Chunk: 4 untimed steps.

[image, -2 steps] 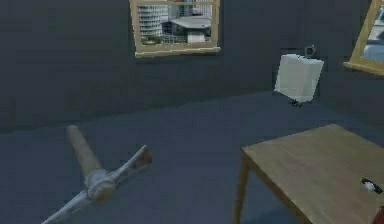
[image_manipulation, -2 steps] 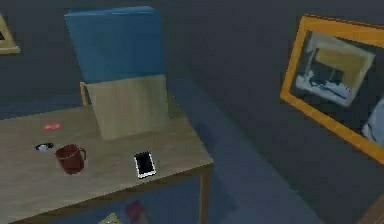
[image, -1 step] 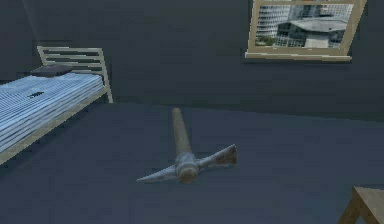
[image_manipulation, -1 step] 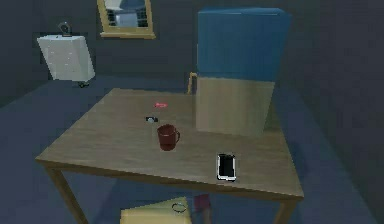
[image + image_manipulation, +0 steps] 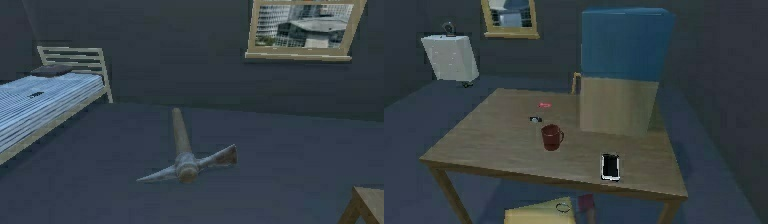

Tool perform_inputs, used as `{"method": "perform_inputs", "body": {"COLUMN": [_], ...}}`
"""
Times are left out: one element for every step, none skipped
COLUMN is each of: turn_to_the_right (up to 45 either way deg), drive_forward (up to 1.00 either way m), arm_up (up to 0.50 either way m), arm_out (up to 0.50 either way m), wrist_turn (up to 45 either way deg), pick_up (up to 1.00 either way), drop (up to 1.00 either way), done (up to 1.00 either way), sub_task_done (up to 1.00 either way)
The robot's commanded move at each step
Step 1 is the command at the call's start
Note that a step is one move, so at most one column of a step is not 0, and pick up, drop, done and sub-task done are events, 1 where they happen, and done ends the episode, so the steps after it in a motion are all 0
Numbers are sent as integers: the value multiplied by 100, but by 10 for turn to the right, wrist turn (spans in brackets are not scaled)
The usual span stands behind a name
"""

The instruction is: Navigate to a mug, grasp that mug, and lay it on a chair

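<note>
A table (image 5: pixel 489 130) sits mid-frame, a mug (image 5: pixel 551 137) at its middle. Line up on it, clear of the phone (image 5: pixel 610 166) lower right. I cannot tell how the jaws stand.

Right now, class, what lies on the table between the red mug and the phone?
Nothing. In the arm side view, the stretch of table between the mug and the phone is bare wood.
</note>
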Motion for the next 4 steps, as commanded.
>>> {"method": "perform_inputs", "body": {"turn_to_the_right": [0, 0, 0, 0], "drive_forward": [0, 0, 0, 0], "arm_up": [32, 0, 0, 0], "arm_out": [0, 44, 0, 0], "wrist_turn": [0, 0, 450, 450], "pick_up": [0, 0, 0, 0], "drop": [0, 0, 0, 0], "done": [0, 0, 0, 0], "sub_task_done": [0, 0, 0, 0]}}
